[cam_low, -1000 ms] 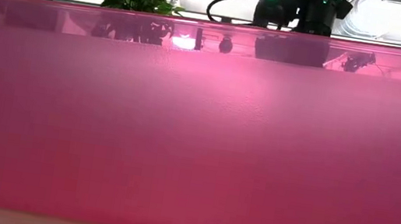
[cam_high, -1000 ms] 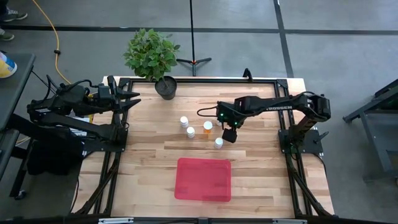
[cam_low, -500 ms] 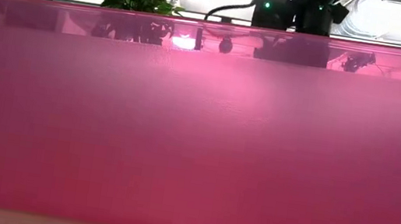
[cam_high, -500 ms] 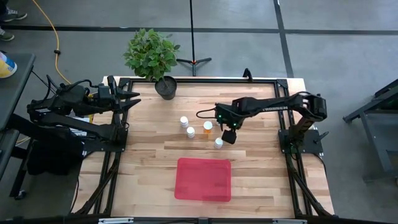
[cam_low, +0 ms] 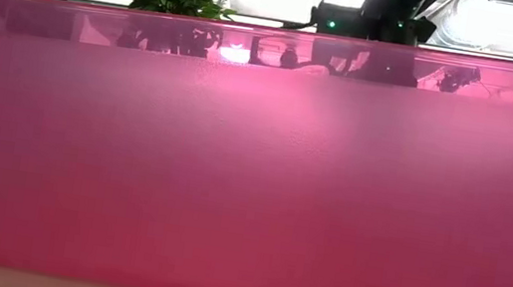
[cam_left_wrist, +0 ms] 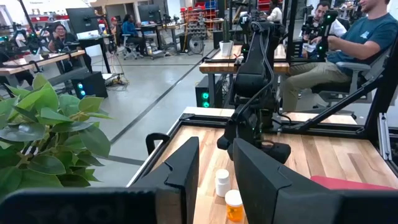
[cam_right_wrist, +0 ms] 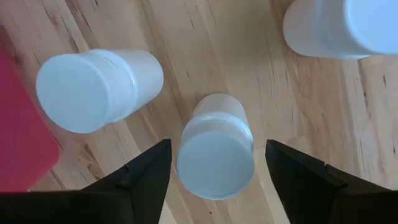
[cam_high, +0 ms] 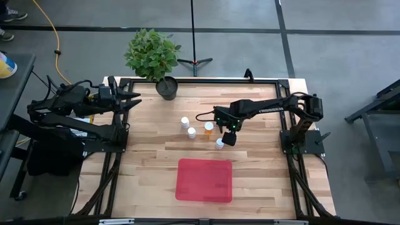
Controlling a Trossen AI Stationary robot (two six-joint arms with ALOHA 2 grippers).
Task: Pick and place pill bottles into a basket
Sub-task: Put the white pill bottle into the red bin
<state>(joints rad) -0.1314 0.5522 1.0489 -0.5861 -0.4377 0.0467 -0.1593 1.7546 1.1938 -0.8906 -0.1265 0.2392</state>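
Note:
Several small pill bottles stand upright on the wood table in the high view: two white ones (cam_high: 185, 122) (cam_high: 192, 132), an amber one (cam_high: 209, 128) and a white one (cam_high: 219, 144). My right gripper (cam_high: 229, 136) points down over the right end of this group. In the right wrist view it (cam_right_wrist: 218, 144) is open, with a white-capped bottle (cam_right_wrist: 216, 146) between its fingers and a gap on each side. The basket, a flat red tray (cam_high: 204, 180), lies on the table nearer the front. My left gripper (cam_high: 132, 101) waits at the far left, fingers close together and holding nothing.
A potted plant (cam_high: 167, 87) stands at the table's far edge. Two more white-capped bottles (cam_right_wrist: 99, 90) (cam_right_wrist: 342, 25) stand close to the one between my right fingers. The red tray's wall (cam_low: 251, 183) fills the low view. People sit at desks beyond the table.
My right gripper has come down over the bottles, still pointing down. The bottles and the tray have stayed where they were.

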